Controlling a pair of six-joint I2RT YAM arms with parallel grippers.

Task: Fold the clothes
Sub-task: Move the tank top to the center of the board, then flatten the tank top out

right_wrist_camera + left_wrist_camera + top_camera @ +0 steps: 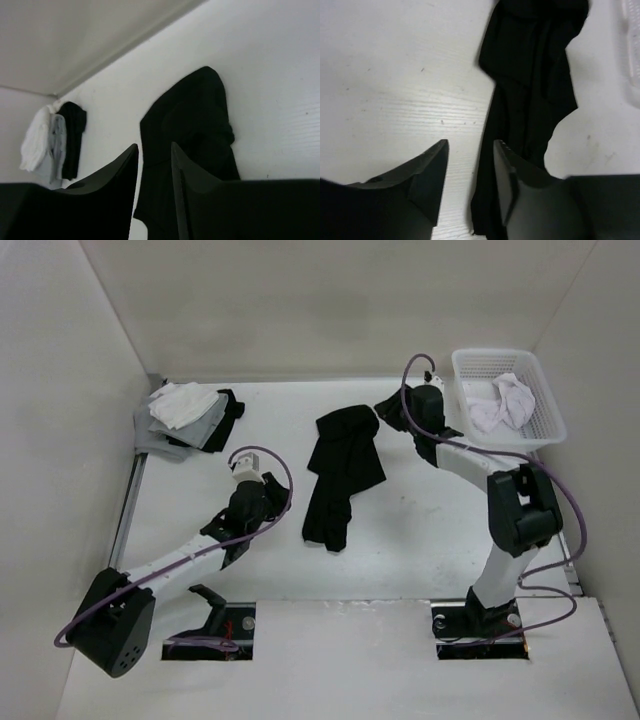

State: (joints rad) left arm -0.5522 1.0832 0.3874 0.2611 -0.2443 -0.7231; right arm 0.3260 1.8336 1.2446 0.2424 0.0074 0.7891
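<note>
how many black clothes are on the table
2: the black garment lying mid-table, and a black piece in the pile at the far left corner. More may be hidden there.

1. Top camera sits high up, above and behind both arms, looking down and forward over the whole white table [420,530]. Arm bases are at the near edge, back wall at the far end.
2. Left wrist cam rides on the left arm [190,560], close to the tabletop, looking almost straight down past its own fingers [427,175].
3. Right wrist cam is on the right arm [510,510], low, aimed leftward across the table toward the far-left corner.
4. All three catch the black garment [340,475] mid-table. Top and right wrist views also share the pile of clothes [185,415] at far left.
</note>
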